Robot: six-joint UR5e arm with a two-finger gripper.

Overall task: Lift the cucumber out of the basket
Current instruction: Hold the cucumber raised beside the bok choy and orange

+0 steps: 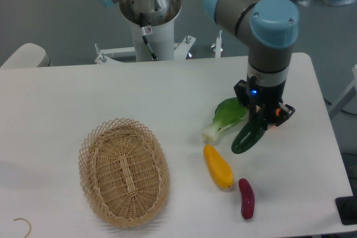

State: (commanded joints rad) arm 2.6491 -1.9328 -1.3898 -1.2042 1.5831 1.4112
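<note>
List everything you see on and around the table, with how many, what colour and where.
basket: one, tan wicker, table's front left, nothing in it
cucumber: one, dark green, held in the gripper right of centre, tilted
bok choy: one, green with white stalk, just left of the cucumber
yellow vegetable: one, yellow, front of the bok choy
sweet potato: one, purple, near the front edge
orange fruit: one, mostly hidden behind the gripper
table: one, white
gripper: one, dark, shut on the cucumber
arm: one, grey with blue joints
</note>
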